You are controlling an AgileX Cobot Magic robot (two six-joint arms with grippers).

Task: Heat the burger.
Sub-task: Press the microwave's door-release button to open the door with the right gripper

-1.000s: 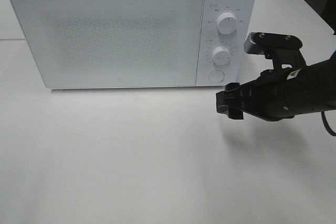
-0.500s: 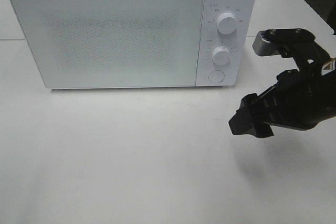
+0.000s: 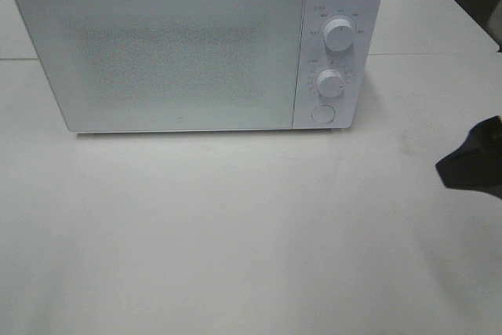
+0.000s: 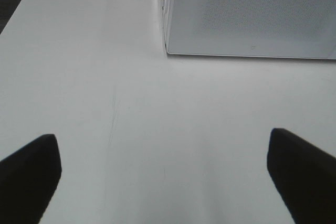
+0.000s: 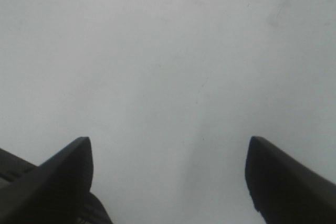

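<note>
- Microwave (image 3: pixel 180 52) at the table's (image 3: pixel 235 233) far side, door shut.
- Left gripper (image 4: pixel 163 135): jaws wide open over the table.
- Right gripper (image 5: pixel 168 140): jaws open too.

The microwave door (image 3: pixel 165 52) hides its inside. Markings around the dials (image 3: pixel 339 34) are too small to read. The high view's edge cuts off the right gripper (image 3: pixel 473 167), leaving a dark tip.
</note>
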